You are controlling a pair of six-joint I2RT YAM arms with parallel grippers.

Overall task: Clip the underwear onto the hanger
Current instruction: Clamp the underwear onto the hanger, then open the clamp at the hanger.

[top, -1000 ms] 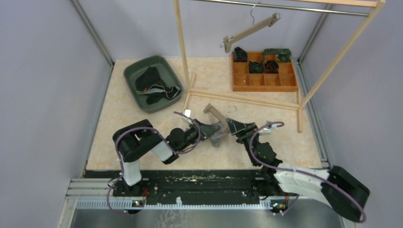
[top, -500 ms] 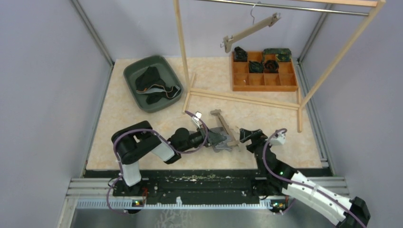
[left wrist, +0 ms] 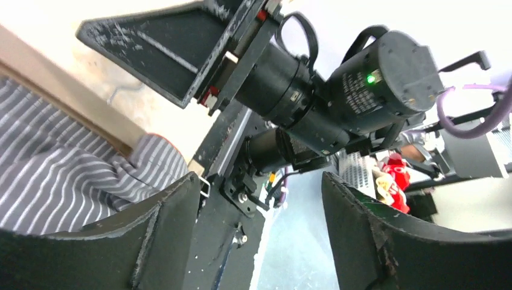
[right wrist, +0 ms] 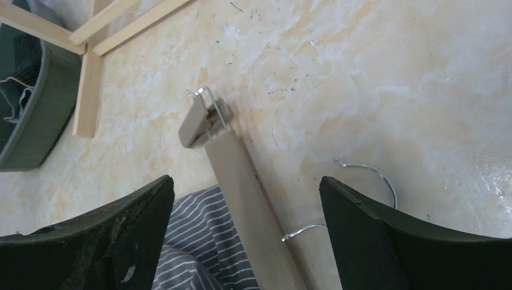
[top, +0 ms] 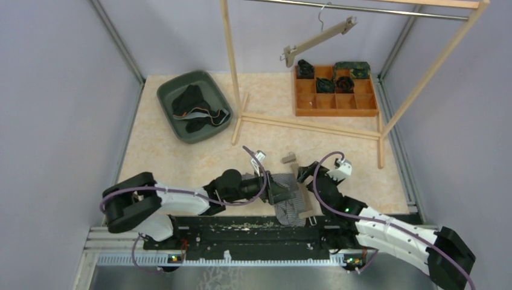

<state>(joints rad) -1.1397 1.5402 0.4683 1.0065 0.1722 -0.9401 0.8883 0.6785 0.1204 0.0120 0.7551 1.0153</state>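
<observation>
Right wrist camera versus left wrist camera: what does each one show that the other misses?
Only the right wrist view shows the hanger's end clip with no cloth in it and the green bin at the left edge. Only the left wrist view shows the right arm. Both show the striped underwear and the hanger's wooden bar lying against it.

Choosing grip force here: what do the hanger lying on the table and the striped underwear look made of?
Hanger: pale unfinished-looking wood, matte with faint grain; its hook is shiny bent wire, probably steel. Underwear: soft woven cloth, likely cotton, creased with grey-white stripes.
</observation>
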